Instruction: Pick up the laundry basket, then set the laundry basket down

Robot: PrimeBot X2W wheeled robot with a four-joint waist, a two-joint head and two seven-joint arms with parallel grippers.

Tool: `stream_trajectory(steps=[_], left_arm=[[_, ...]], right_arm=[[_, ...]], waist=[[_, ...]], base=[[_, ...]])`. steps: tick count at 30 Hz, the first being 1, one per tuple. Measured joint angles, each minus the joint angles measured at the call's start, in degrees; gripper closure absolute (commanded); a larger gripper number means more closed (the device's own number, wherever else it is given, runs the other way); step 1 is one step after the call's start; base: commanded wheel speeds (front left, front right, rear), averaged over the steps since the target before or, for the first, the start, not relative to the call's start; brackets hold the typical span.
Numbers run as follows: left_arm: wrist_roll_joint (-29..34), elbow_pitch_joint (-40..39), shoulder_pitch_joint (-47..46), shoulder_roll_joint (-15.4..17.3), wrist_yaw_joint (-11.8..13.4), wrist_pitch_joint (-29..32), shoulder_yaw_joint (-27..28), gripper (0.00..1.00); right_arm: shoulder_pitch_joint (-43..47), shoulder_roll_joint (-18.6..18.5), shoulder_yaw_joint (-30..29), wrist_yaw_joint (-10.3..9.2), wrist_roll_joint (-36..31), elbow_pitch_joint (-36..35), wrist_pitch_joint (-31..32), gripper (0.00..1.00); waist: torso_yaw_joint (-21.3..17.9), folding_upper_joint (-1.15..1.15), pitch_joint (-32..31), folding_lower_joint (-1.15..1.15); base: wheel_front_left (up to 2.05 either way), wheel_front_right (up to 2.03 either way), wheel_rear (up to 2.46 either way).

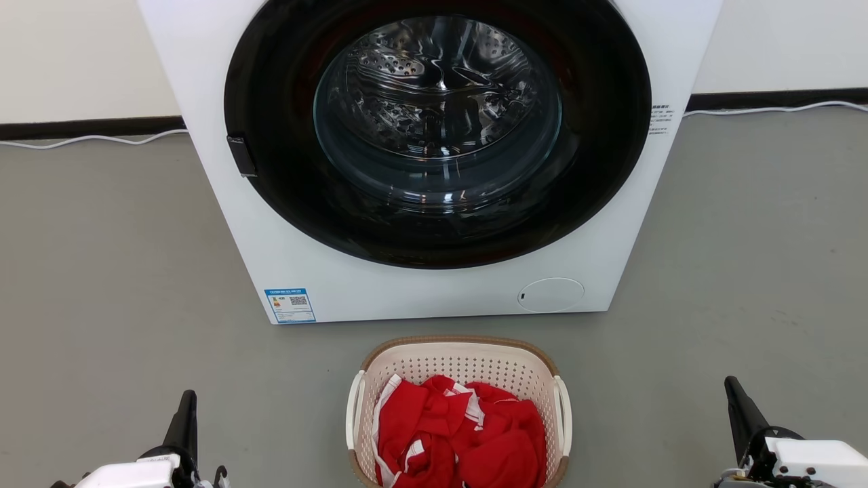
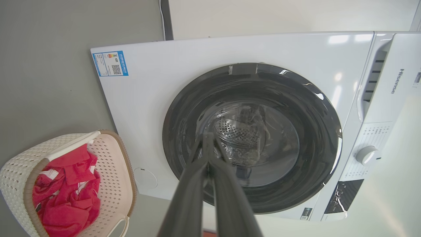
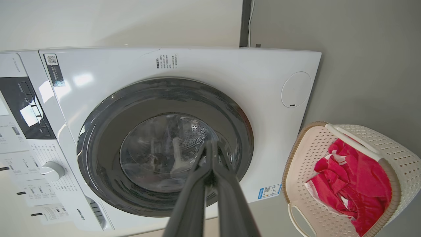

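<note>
Laundry basket [image 1: 468, 362] stands on the grey floor [image 1: 102, 271] at 6 o'clock in the head view, just in front of the white washing machine [image 1: 434, 291] and holding red clothes [image 1: 461, 434]. The left gripper [image 1: 186, 413] at 8 o'clock and the right gripper [image 1: 739, 407] at 4 o'clock flank it, both well apart from its handles. Jaws of both are pressed together, empty.

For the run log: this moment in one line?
laundry basket: on floor, ungrasped | left gripper: jaws shut | right gripper: jaws shut
</note>
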Motion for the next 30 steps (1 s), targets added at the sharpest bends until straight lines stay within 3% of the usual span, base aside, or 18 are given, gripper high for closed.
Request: stream_trajectory(steps=[30], left_arm=[[0.0,0.0,0.0,0.0,0.0,0.0,0.0,1.0]], right_arm=[[0.0,0.0,0.0,0.0,0.0,0.0,0.0,1.0]], waist=[[0.0,0.0,0.0,0.0]], base=[[0.0,0.0,0.0]])
